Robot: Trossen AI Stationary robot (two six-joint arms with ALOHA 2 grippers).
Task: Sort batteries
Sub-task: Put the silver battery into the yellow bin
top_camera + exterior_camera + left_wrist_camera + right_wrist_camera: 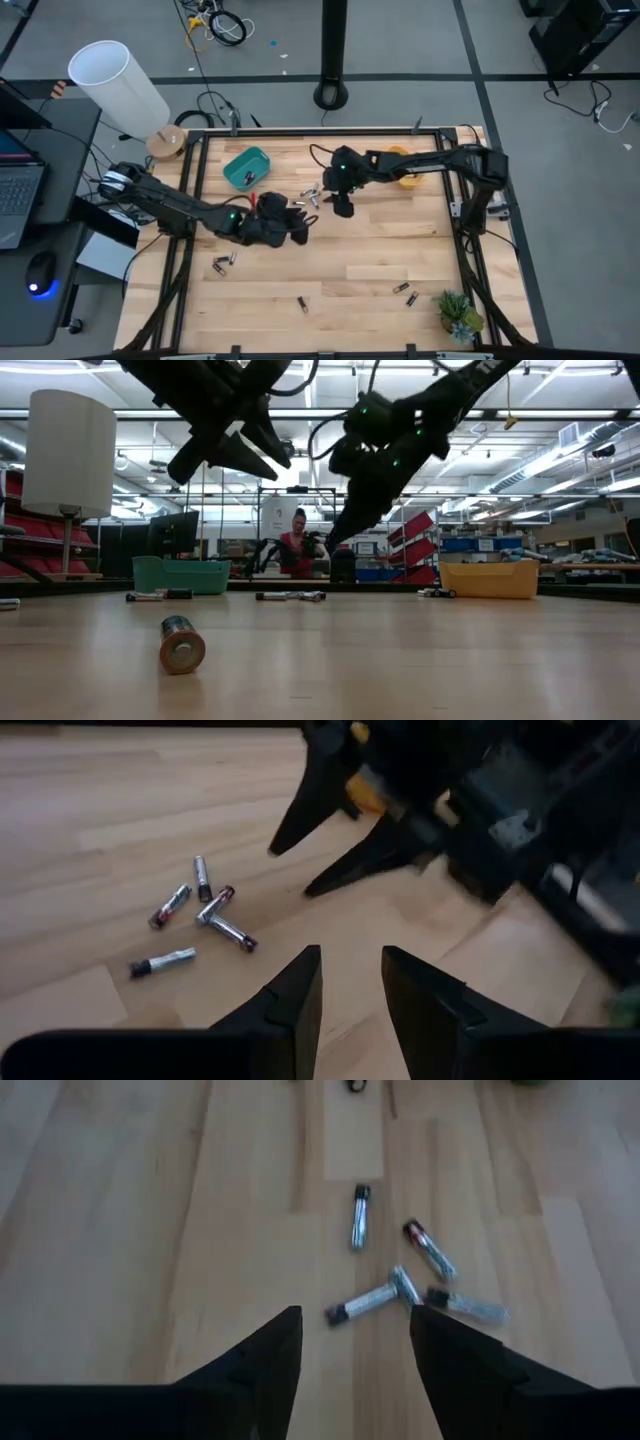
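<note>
While both arms hang over mid-table, I judge this the pick approach: my right gripper [355, 1342], fingers spread and empty, hovers by the cluster of batteries [405, 1285]. Left gripper [350, 990], also parted and empty, waits nearby. Next I'd lower the right onto one cell.

A white lamp [118, 82] stands beyond the wooden tabletop [340, 260] corner, a laptop [18, 195] and mouse [40, 270] sit on a side desk, a small plant [458, 312] occupies another corner, and a person [298, 543] stands far behind.
</note>
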